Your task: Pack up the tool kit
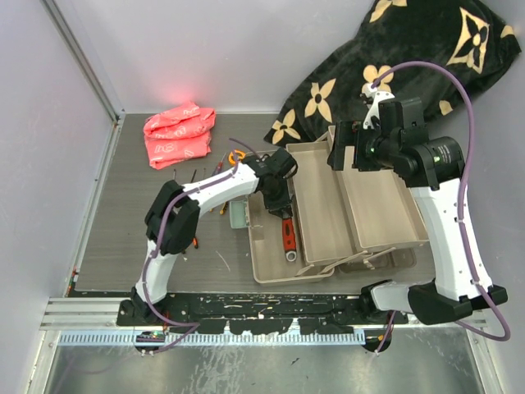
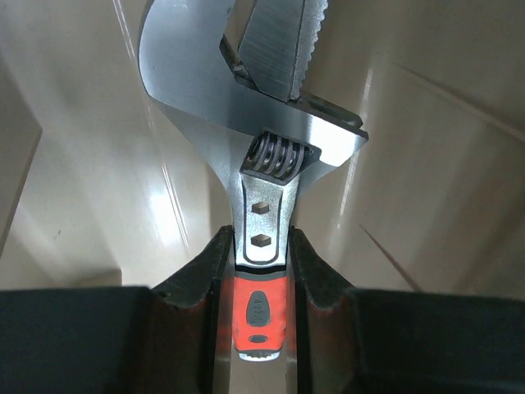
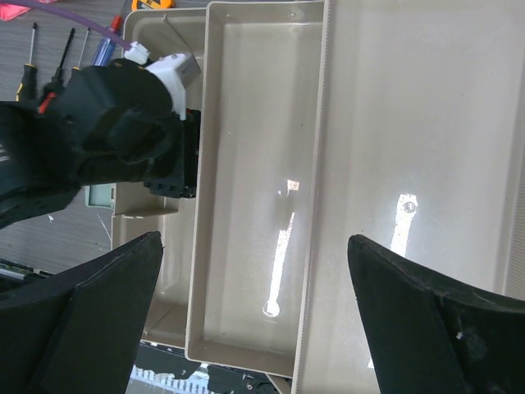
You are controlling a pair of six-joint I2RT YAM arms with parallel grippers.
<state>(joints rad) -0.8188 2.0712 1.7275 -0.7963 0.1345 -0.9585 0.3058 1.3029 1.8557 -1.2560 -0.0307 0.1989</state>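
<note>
Jaws: left gripper (image 2: 261, 250) stands narrow, fingers (image 2: 215, 271) clamped on the flat shank of one steel adjustable wrench with a red handle (image 2: 264, 176) (grip sits right where the red sleeve ends). Wrench head points up toward the wrist camera, red handle down and away; can't tell if it touches the floor. Right gripper (image 3: 254, 263) is spread wide with nothing between its fingers, hovering over the trays.

Count: 1 wrench, 1 toolbox, 2 trays, at least 3 screwdrivers.

Beige plastic toolbox (image 1: 267, 267) sits mid-table, opened out. Its two long shallow trays (image 1: 324, 209) lie side by side to the right of the deep base compartment. The wrench hangs over that base compartment, red handle toward the arm bases.

Around it:
- Thin screwdrivers (image 3: 31, 57) lie on the grey table (image 1: 123, 230), left of the box.
- An orange item (image 1: 236, 156) sits at the box's far-left corner, too small to identify.
- A small grey-green block (image 1: 239, 215) is just beside the left wall.
- Folded pink-red cloth (image 1: 179, 133) lies far left.
- A black blanket with gold flowers (image 1: 394, 57) is heaped at the far right, behind the trays.

In the way: the left wrist hides the far part of the base compartment, and the right arm overhangs the right tray.
</note>
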